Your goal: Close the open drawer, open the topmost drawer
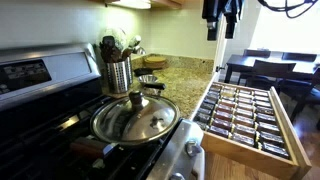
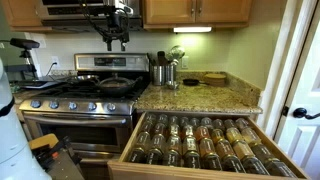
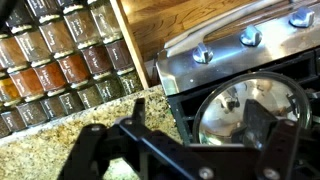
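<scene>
The open drawer (image 1: 292,130) (image 2: 185,172) (image 3: 133,45) is pulled far out below the granite counter, light wood, filled with rows of pale-lidded spice jars (image 1: 240,110) (image 2: 200,140) (image 3: 60,60). No other drawer front shows, so the open one is the topmost drawer. My gripper (image 1: 222,22) (image 2: 118,38) hangs high above the stove, well away from the drawer. In the wrist view the gripper (image 3: 185,140) is open, its dark fingers (image 3: 95,150) spread wide with nothing between them, over the counter edge and a steel pan lid (image 3: 250,110).
A lidded steel pan (image 1: 135,117) (image 2: 113,84) sits on the gas stove beside the drawer. A steel utensil holder (image 1: 118,70) (image 2: 163,70) stands on the counter (image 2: 200,97). Stove knobs (image 3: 250,38) face the wood floor (image 3: 190,20). A dark dining table with chairs (image 1: 270,68) stands beyond.
</scene>
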You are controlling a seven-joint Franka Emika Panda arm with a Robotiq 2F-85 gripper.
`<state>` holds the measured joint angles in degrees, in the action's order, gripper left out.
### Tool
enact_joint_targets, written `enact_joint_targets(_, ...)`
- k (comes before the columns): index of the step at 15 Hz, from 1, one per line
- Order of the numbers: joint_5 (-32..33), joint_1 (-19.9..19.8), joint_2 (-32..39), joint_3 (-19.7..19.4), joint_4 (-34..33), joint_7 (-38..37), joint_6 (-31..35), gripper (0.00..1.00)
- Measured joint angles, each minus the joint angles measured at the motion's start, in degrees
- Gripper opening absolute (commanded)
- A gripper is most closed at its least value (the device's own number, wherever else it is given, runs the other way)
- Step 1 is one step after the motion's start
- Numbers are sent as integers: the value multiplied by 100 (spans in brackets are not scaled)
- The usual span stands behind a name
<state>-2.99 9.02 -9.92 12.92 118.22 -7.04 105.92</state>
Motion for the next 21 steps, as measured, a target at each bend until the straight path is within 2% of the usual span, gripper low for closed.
enact_joint_targets(10, 0, 0, 6, -9, 0, 0, 22, 100)
enact_joint_targets(13, -12, -31, 38, -116, 27, -73, 199, 100)
enact_joint_targets(21, -10, -486, 491, -640, 137, -1154, 771, 100)
